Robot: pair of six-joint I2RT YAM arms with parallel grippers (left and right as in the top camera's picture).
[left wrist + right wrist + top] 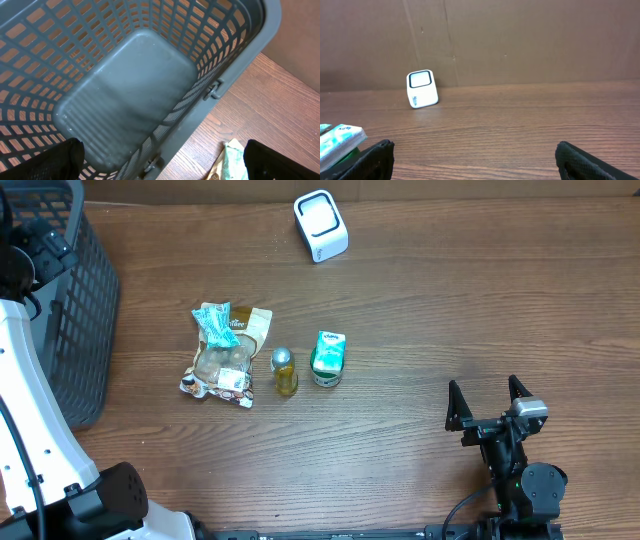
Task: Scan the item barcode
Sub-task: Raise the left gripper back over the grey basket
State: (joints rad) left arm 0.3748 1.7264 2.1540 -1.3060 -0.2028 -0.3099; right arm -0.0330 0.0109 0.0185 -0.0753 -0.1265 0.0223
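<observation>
Mid-frame in the overhead view, several items sit on the wooden table (pixel 450 300): the green carton (pixel 327 358) on a round can, the small yellow bottle (pixel 284 370) just to its left, and the snack bag (pixel 225 355) further left under a blue packet and a clear container. The white scanner (pixel 320 225) stands at top centre, well apart. Lower right, the right gripper (pixel 487 402) has its fingers spread, gripping nothing. The left gripper (pixel 161 162) hangs above the grey basket (pixel 125 95), fingers spread wide.

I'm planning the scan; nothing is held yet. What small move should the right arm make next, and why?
Probably ease the right gripper left toward the green carton. Its jaws stand open and empty, the carton is the nearest item to it, and the white scanner waits farther up the table.
</observation>
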